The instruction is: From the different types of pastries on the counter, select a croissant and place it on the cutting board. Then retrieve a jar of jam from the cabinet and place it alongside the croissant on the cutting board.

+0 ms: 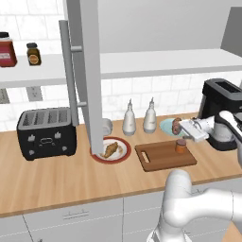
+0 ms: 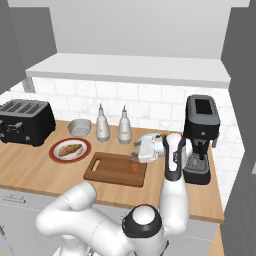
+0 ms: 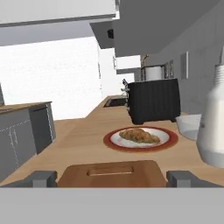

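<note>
The jar of jam stands upright on the right end of the dark wooden cutting board. My gripper hovers just above the jar, lying level and pointing left along the counter. Its fingers are spread wide with nothing between them. The croissant lies on a red-rimmed plate left of the board. A darker bun rests on a pale teal plate behind the gripper. The cabinet door stands open.
A black toaster sits at the left. Two white bottles and a grey bowl line the back wall. A coffee machine stands close on the right. A red jar and an amber jar are on the shelf.
</note>
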Robot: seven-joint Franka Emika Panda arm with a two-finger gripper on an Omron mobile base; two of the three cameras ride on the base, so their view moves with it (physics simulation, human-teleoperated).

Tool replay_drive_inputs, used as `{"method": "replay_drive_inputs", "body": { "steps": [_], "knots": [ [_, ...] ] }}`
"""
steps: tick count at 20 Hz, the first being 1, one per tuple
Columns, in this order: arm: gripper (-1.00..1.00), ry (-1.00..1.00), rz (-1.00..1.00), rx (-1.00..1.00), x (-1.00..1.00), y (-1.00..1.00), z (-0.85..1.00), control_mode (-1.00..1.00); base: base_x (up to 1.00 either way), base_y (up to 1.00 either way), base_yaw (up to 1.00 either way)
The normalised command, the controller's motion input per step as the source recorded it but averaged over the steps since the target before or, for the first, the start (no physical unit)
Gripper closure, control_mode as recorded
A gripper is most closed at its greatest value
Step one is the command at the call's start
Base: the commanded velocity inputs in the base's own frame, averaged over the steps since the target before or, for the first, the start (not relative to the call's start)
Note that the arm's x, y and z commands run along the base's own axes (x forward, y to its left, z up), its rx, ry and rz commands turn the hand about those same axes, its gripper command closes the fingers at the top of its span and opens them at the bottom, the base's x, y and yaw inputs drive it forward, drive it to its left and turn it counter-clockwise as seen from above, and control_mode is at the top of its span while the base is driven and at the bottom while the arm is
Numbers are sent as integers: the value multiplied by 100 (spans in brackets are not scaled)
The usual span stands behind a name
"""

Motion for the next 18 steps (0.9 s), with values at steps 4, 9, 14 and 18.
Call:
{"method": "replay_drive_inputs", "body": {
  "steps": [4,9,14,18],
  "knots": [
    [-100,-22,1,-12,-16,62,43,-100,0,0,0],
    [-100,-23,4,-16,-10,52,39,-100,0,0,0],
    [-100,-41,10,-29,0,57,19,-100,0,0,0],
    [-100,-34,9,-33,0,89,2,-100,0,0,0]
  ]
}}
